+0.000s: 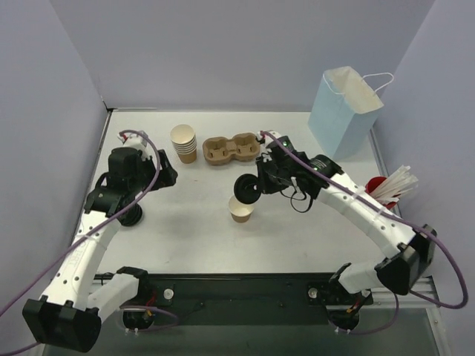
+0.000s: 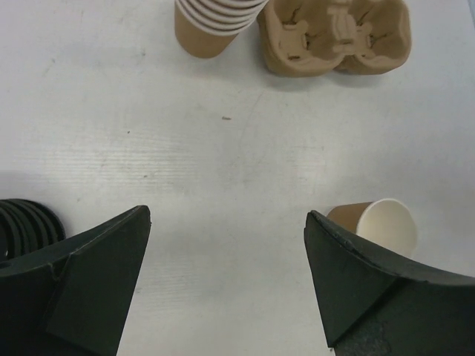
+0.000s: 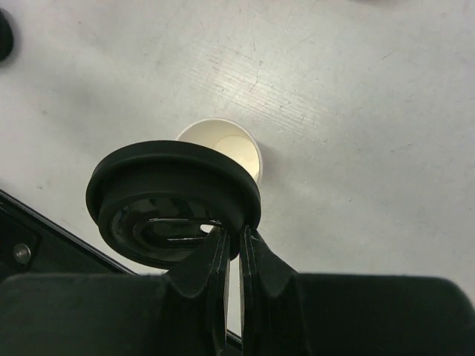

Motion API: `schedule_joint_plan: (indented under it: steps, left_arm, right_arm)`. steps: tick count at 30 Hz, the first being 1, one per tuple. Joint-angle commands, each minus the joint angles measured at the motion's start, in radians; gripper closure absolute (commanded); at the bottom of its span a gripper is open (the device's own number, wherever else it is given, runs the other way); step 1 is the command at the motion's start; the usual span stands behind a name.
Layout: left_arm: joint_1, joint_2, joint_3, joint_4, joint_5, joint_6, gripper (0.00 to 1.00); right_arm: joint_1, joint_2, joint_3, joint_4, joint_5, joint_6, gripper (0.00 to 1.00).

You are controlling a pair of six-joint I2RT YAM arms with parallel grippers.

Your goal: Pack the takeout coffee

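Observation:
A lidless tan cup (image 1: 241,211) stands upright on the table; it also shows in the left wrist view (image 2: 380,225) and the right wrist view (image 3: 230,145). My right gripper (image 1: 251,188) is shut on the rim of a black lid (image 3: 172,200) and holds it tilted just above that cup. The brown two-cup tray (image 1: 231,149) lies with both hollows bare behind it, also in the left wrist view (image 2: 335,35). My left gripper (image 2: 226,222) is open, holding nothing, above the table left of the cup. No lidded cup is in view.
A stack of lidless tan cups (image 1: 184,142) stands left of the tray. A stack of black lids (image 2: 26,226) sits by my left gripper. A light blue paper bag (image 1: 344,110) stands at the back right. A red cup of white straws (image 1: 390,187) is at the right edge.

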Motion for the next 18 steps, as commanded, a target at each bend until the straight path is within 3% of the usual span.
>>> schedule_joint_plan:
  steps: [1, 8, 18]
  left_arm:
    - [-0.002, -0.115, -0.109, 0.086, -0.074, 0.070, 0.06]
    - [-0.013, -0.246, -0.181, 0.134, -0.079, 0.094, 0.07]
    - [-0.020, -0.240, -0.177, 0.110, -0.092, 0.090, 0.06]
  right_arm:
    - [0.004, 0.171, 0.164, -0.268, -0.062, 0.010, 1.00]
    - [0.017, 0.369, 0.326, -0.397, -0.042, 0.015, 1.00]
    - [0.040, 0.564, 0.478, -0.532, 0.013, 0.010, 1.00]
